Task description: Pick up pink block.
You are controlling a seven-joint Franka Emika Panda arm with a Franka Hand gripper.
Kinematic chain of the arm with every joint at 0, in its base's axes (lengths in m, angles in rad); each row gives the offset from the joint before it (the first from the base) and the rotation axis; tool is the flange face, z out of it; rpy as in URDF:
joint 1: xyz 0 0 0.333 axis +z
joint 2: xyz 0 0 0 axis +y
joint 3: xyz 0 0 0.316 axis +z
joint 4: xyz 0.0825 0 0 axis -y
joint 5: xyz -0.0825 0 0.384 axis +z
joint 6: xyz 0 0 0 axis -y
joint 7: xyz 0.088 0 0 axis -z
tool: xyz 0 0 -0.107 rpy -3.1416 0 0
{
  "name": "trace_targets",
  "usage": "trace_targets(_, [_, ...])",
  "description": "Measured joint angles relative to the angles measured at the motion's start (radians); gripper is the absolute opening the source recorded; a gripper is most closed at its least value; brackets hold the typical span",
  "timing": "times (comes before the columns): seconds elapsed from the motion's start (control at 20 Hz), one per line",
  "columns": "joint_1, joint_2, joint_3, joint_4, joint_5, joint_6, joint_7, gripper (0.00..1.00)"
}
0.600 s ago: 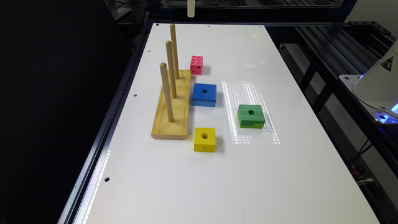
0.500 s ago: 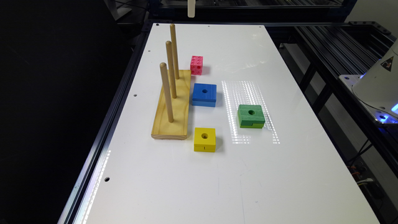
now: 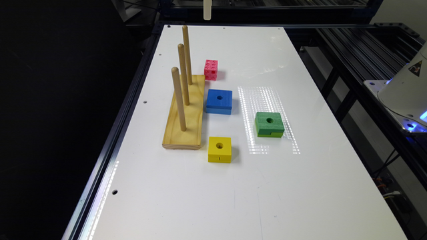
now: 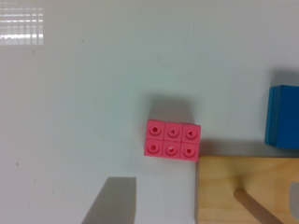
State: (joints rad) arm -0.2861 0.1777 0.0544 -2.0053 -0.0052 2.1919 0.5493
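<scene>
The pink block (image 3: pixel 210 70) is small and oblong, with round holes. It sits on the white table just beyond the far end of the wooden peg base (image 3: pixel 185 113), on the exterior view's right of it. In the wrist view the pink block (image 4: pixel 172 140) lies near the middle, seen from above, almost touching a corner of the wooden base (image 4: pixel 243 189). A pale part of my gripper (image 3: pixel 207 10) hangs at the top edge of the exterior view, high above the block and holding nothing visible.
Three upright pegs (image 3: pixel 183 75) rise from the wooden base. A blue block (image 3: pixel 219 101), a green block (image 3: pixel 269 124) and a yellow block (image 3: pixel 219 149) lie nearby. The robot's white base (image 3: pixel 407 93) stands off the table at the exterior view's right.
</scene>
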Motion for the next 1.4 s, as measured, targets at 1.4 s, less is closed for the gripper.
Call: trace_targets(1.4, [-0.064, 0.044, -0.002, -0.1, -0.0016, 0.13, -0.04, 1.0])
